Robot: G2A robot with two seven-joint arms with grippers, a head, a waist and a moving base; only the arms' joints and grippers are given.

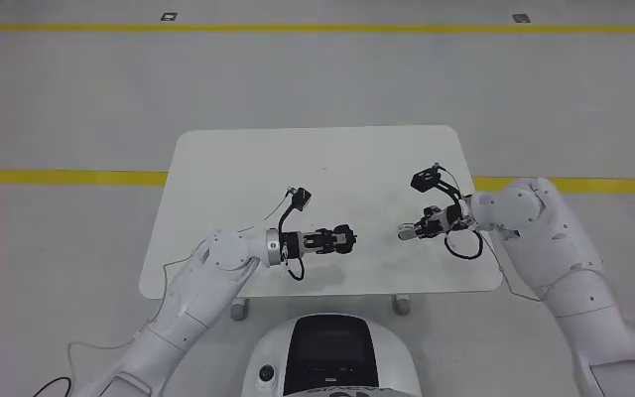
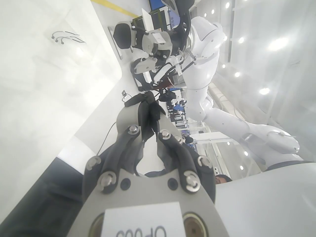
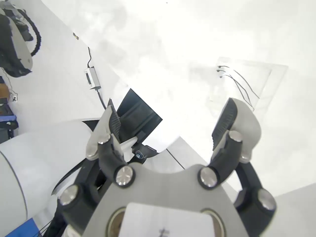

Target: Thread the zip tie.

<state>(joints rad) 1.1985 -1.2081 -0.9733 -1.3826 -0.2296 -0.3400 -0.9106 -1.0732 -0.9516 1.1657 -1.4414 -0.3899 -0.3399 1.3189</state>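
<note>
A few thin dark zip ties [image 2: 66,38] lay loose, side by side, on the white table [image 1: 248,169]. They rested on what looked like a clear sheet [image 3: 266,80] laid flat on the tabletop. The ties sat further in from the table's robot-side edge than either gripper, and neither gripper touched them.

The left gripper [image 2: 149,102] hung over the robot-side half of the table, turned sideways toward the other arm. Its two dark fingers were pressed together at the tips. I could not tell whether anything thin was pinched between them.

The right gripper [image 3: 170,112] hung over that same half of the table, pointing back at the left one, with a stretch of bare tabletop between the two. Its fingers stood spread wide, the ribbed pads facing each other across the gap, and nothing was held between them. The zip ties lay on the table just beyond one of its fingers, apart from it.
</note>
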